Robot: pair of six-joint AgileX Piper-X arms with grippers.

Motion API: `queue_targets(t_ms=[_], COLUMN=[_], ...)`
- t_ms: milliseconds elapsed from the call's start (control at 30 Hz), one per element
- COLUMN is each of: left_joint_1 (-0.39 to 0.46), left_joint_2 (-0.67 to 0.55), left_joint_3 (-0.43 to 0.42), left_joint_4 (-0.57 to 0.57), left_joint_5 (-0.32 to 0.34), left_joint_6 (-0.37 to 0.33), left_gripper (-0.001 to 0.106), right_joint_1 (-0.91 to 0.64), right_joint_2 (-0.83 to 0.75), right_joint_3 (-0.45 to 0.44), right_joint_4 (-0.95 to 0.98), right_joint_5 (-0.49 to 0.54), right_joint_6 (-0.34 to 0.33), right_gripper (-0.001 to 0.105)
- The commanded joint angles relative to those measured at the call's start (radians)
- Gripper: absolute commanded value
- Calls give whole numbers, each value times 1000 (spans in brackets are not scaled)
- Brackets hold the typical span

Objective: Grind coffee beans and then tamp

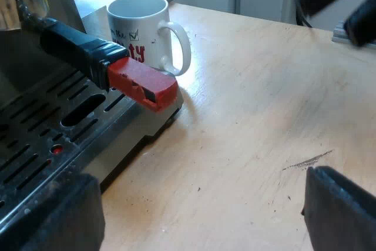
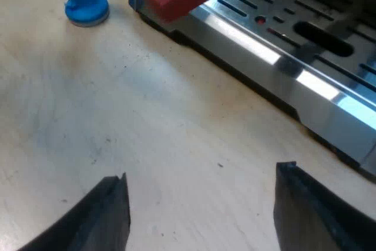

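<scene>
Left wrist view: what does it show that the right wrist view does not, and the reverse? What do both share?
Left wrist view alone: a white mug on the table beside the machine's drip tray, and the open left hand. Right wrist view alone: a blue tamper upright on the table near the tray's corner, and the open right hand. Both: the handle's red end over the slotted drip tray, and the wooden table.

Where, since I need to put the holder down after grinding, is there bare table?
Bare table stretches out from the mug and the machine's tray. Another bare patch lies between the tamper and the tray's front edge, under the open right end effector. Crowded: where the handle's red end juts past the tray corner by the mug.
</scene>
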Motion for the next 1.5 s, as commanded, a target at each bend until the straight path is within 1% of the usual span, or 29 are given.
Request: queue_targets(t_ms=[33, 67, 100, 167, 200, 267, 333, 400, 433, 467, 500, 633, 700, 767, 833, 900, 967, 1000, 1033, 1067, 1200, 1300, 1367, 1400, 1500], left_joint_1=[-5, -5, -5, -5, -5, -5, -5, -5, -5, -5, -5, -5, -5, -5, -5, -5, -5, -5, -5, -5, -5, -5, -5, -5, -5], left_joint_2=[-2, -2, -2, -2, -2, -2, -2, -2, -2, -2, -2, -2, -2, -2, -2, -2, -2, -2, -2, -2, -2, -2, -2, -2, -2], left_joint_3=[-4, -4, -4, -4, -4, -4, -4, -4, -4, -4, -4, -4, -4, -4, -4, -4, -4, -4, -4, -4, -4, -4, -4, -4, -4], left_joint_4=[-4, -4, -4, -4, -4, -4, -4, -4, -4, -4, -4, -4, -4, -4, -4, -4, -4, -4, -4, -4, -4, -4, -4, -4, -4], left_joint_5=[-3, -3, -3, -3, -3, -3, -3, -3, -3, -3, -3, -3, -3, -3, -3, -3, -3, -3, -3, -3, -3, -3, -3, -3, -3], left_joint_6=[0, 0, 0, 0, 0, 0, 0, 0, 0, 0, 0, 0, 0, 0, 0, 0, 0, 0, 0, 0, 0, 0, 0, 0, 0], left_gripper=[71, 71, 71, 71, 71, 71, 71, 71, 71, 71, 71, 71, 71, 71, 71, 71, 71, 71, 71, 71, 71, 71, 71, 71, 71], right_joint_1=[71, 111, 141, 216, 251, 290, 325, 357, 364, 373, 378, 378, 378, 378, 378, 378, 378, 378, 378, 378, 378, 378, 378, 378, 378], right_joint_2=[41, 69, 93, 162, 200, 251, 310, 384, 403, 441, 477, 562, 613, 648, 679, 720, 746, 756, 770, 789, 827, 861, 881, 891, 902], right_joint_3=[8, 9, 9, 9, 9, 9, 9, 9, 9, 9, 9, -5, -21, -37, -55, -84, -103, -110, -121, -136, -168, -194, -205, -208, -207], right_joint_4=[-91, -120, -137, -207, -241, -284, -355, -445, -462, -513, -560, -652, -704, -731, -750, -752, -752, -752, -752, -752, -752, -752, -752, -752, -752], right_joint_5=[102, 160, 184, 317, 356, 405, 428, 481, 493, 527, 549, 614, 670, 685, 685, 685, 690, 702, 725, 747, 764, 768, 796, 828, 879], right_joint_6=[37, 56, 67, 111, 125, 145, 172, 206, 213, 227, 228, 228, 228, 228, 228, 228, 228, 228, 228, 228, 228, 241, 273, 297, 324], right_gripper=[54, 52, 51, 42, 39, 36, 36, 36, 36, 36, 36, 36, 36, 35, 27, 14, 5, 4, 3, 5, 13, 13, 13, 13, 13])
